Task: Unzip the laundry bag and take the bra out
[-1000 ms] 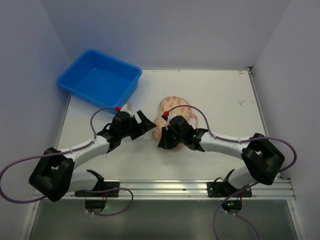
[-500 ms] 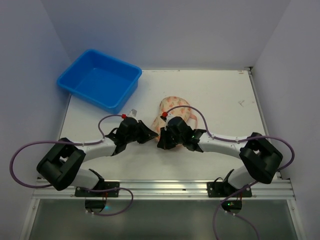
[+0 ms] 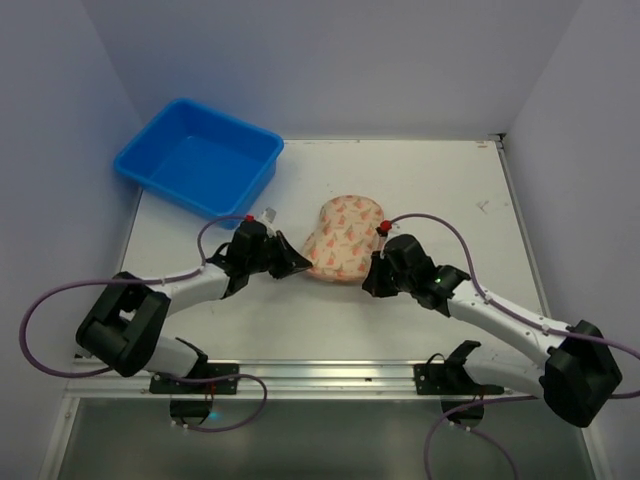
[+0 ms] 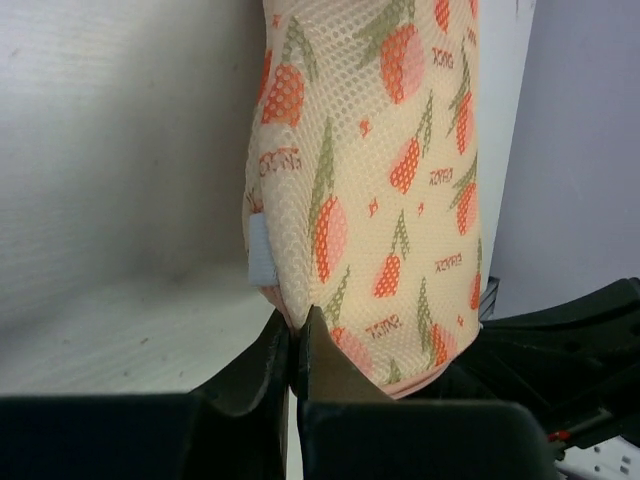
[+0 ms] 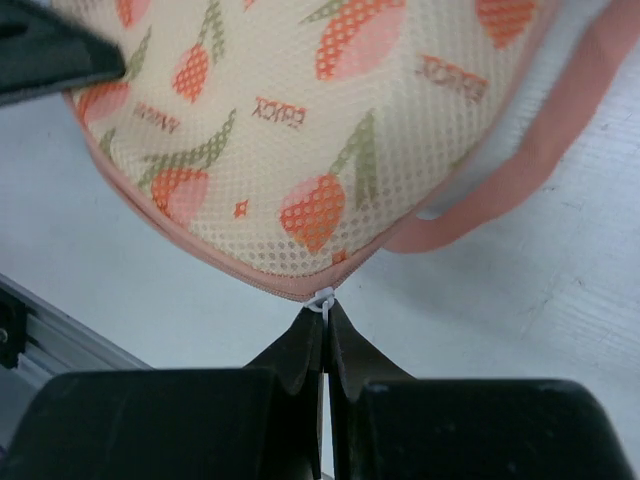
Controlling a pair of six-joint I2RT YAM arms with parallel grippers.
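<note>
The laundry bag (image 3: 343, 238), cream with an orange floral print and pink zip edging, lies flat in the middle of the table. My left gripper (image 3: 300, 266) is shut on the bag's near-left edge; the left wrist view shows the fabric (image 4: 390, 150) pinched between the two fingertips (image 4: 297, 322). My right gripper (image 3: 371, 281) sits at the bag's near-right edge, shut on the small white zip pull (image 5: 324, 298). The zip line (image 5: 200, 245) beside the pull looks closed. A pink loop (image 5: 530, 160) trails off the bag on the table. The bra is hidden.
A blue plastic tub (image 3: 200, 157) stands at the back left corner. The table's metal rail (image 3: 320, 375) runs along the near edge between the arm bases. White walls close in the back and both sides.
My left gripper moved right and shut on the bag's edge. My right arm drew back to the right off the bag's top, still shut, uncovering the bag.
</note>
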